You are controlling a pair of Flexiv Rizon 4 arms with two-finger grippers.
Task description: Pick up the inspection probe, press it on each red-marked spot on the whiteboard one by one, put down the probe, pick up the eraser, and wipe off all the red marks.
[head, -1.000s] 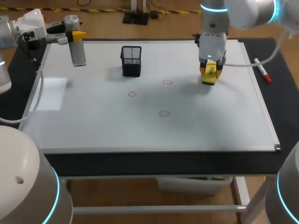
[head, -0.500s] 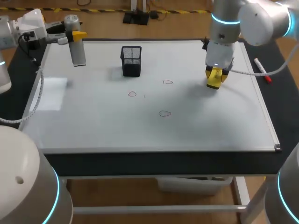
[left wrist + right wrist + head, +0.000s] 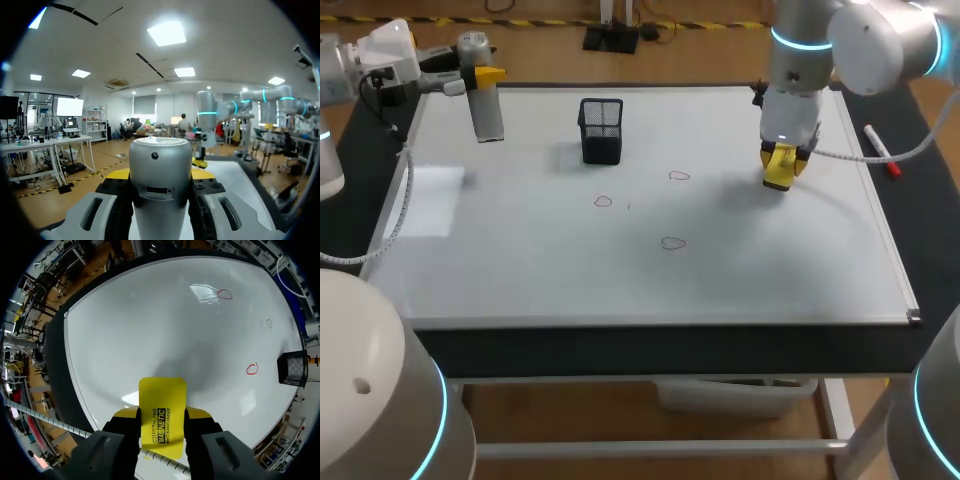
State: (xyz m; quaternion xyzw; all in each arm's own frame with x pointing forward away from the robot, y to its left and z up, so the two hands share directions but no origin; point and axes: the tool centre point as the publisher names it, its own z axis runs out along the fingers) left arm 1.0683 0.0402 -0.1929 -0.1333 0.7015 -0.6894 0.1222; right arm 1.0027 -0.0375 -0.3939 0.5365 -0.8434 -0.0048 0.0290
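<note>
The whiteboard (image 3: pixel 620 270) is smooth and glossy, with soft reflections. The eraser (image 3: pixel 162 410) looks like smooth yellow plastic. The inspection probe (image 3: pixel 160 170) has a satin silver body, possibly metal. The pen holder (image 3: pixel 601 130) is black wire mesh.

You have the whiteboard (image 3: pixel 520 270) lying flat on the table (image 3: pixel 925 200), with the mesh cup (image 3: pixel 601 130) standing on its far half, left of centre. The left mark (image 3: pixel 603 201) lies just before the cup, the far mark (image 3: pixel 679 176) to the cup's right, and the near mark (image 3: pixel 672 242) closer to you, mid-board. Your left gripper (image 3: pixel 483 78) holds the probe (image 3: pixel 486 112) upright at the far left corner, your right gripper (image 3: pixel 780 158) holds the eraser (image 3: pixel 778 172) over the far right part, and a marker (image 3: pixel 882 150) lies on the table beyond the board's right edge.
</note>
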